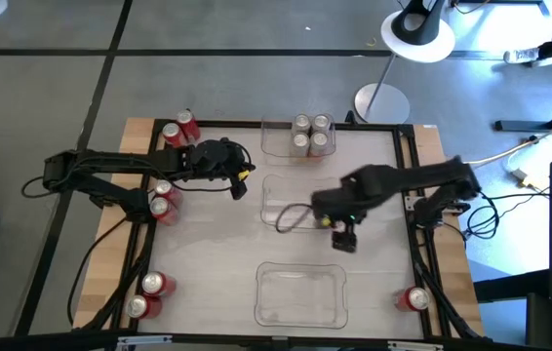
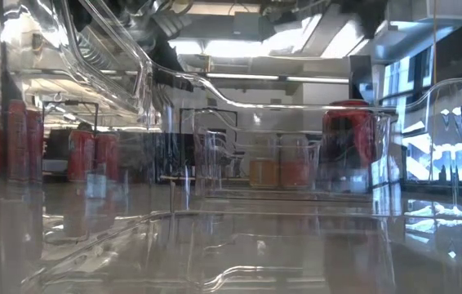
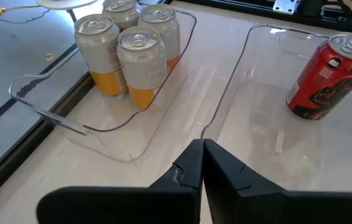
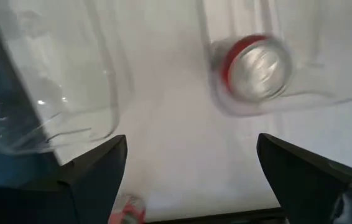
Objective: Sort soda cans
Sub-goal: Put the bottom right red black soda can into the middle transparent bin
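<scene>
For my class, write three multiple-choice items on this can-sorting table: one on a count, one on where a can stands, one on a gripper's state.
1. How many silver cans stand in their clear tray?
A. two
B. four
C. six

2. Where is the red can that the left wrist view shows?
A. in that same tray
B. in the neighbouring tray
C. on bare wood

3. How is the left gripper?
A. shut, empty
B. wide open
C. shut on a can

Answers:
1 B, four silver tops sit bunched together.
2 B, clear walls surround it alone.
3 A, its fingers meet with nothing between them.
</scene>
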`<move>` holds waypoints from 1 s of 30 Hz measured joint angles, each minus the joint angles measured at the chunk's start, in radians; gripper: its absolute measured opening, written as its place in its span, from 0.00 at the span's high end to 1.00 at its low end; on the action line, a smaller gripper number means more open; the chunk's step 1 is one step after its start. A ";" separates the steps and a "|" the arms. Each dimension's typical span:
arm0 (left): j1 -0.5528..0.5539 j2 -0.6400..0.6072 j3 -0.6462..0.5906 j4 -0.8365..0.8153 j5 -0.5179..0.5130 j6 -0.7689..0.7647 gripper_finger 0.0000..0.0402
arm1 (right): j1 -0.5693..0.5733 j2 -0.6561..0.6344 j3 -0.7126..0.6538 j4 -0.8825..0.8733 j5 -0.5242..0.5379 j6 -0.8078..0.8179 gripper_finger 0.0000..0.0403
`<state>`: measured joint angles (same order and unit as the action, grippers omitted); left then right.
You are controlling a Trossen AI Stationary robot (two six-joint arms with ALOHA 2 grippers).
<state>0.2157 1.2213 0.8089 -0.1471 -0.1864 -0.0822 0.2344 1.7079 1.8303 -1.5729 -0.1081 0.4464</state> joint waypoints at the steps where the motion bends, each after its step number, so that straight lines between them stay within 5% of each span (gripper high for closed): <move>1: 0.000 0.000 0.000 0.000 0.000 0.000 0.99 | 0.024 -0.017 -0.007 0.002 0.000 0.028 0.11; 15: 0.000 0.000 0.000 -0.002 0.000 -0.022 0.99 | 0.383 -0.137 -0.121 0.002 0.073 0.454 0.11; 30: -0.004 0.000 0.000 -0.003 0.000 -0.067 0.99 | 0.670 -0.137 -0.291 0.011 -0.008 0.799 0.11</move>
<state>0.2118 1.2213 0.8089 -0.1502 -0.1860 -0.1489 0.9042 1.5711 1.5392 -1.5618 -0.1166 1.2453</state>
